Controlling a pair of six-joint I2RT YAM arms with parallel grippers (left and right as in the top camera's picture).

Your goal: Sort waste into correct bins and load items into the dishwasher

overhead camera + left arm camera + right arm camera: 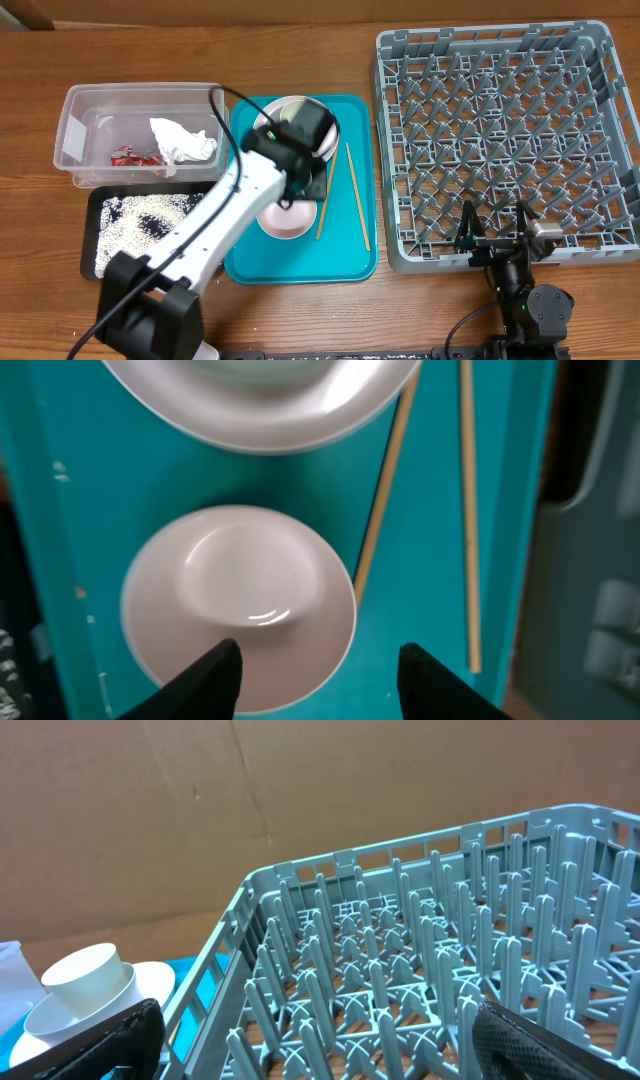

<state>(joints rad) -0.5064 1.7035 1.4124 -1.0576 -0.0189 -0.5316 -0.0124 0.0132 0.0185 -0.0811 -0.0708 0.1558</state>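
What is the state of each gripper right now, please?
Left gripper: open, empty, above the pale pink dish.
Right gripper: open, empty, beside the grey dish rack.

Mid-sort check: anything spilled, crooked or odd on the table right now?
Nothing spilled or broken. Only the chopsticks lie splayed rather than paired on the teal tray, one running close beside the pink bowl. The rice grains sit inside the black tray.
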